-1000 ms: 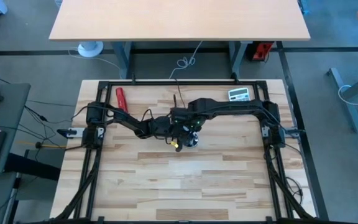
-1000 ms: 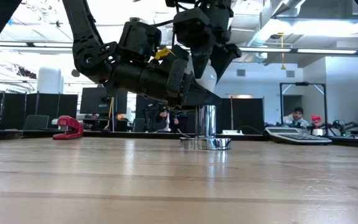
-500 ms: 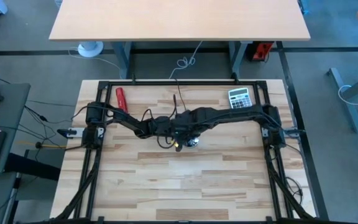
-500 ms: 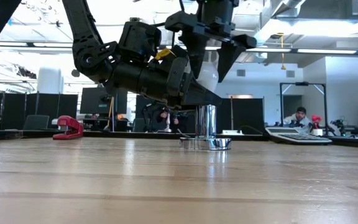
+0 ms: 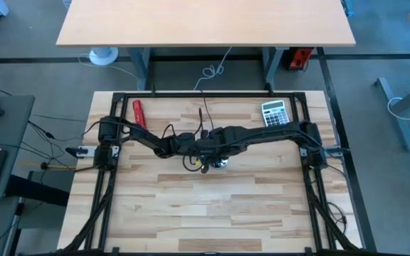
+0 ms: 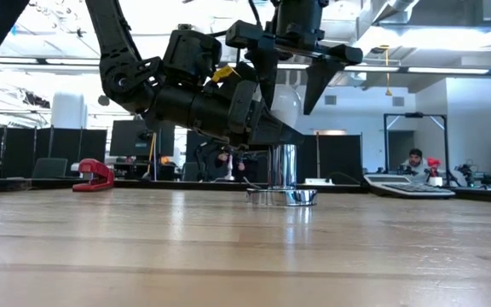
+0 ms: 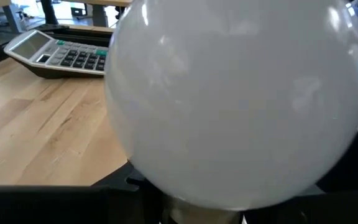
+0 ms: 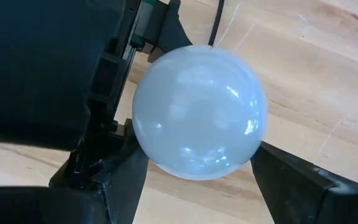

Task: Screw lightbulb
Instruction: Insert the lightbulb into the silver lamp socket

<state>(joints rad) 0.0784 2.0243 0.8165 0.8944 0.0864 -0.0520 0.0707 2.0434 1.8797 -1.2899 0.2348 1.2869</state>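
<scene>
The white lightbulb [image 8: 199,112] stands upright on the shiny metal socket [image 6: 284,170], whose round foot rests on the table's middle. My right gripper [image 6: 289,109] hangs over it, pointing down and open. One finger [image 8: 120,180] stands on each side of the bulb [image 6: 286,98]; I cannot tell whether they touch the glass. My left gripper [image 6: 290,136] reaches in low from the table's left and is shut just under the bulb [image 7: 235,93], at the socket's top. My left gripper comes slanting down from the table's left and closes where the socket's top [image 6: 285,149] meets the pale neck [image 7: 197,214] of the bulb. The bulb and the gripper's own body hide the contact. The socket stands upright with its foot on the table.
A red stapler [image 5: 139,112] lies at the far left and a calculator [image 5: 273,112] at the far right. The socket's black cord [image 5: 203,117] runs toward the far edge. Bare wood lies toward the near edge. People sit in the room behind.
My right gripper has turned about its upright axis above the bulb. In the low view its fingers now show farther apart than a second ago. The right arm has swung slightly toward the near edge, uncovering the calculator. The bulb, the socket and my left gripper have kept still.
</scene>
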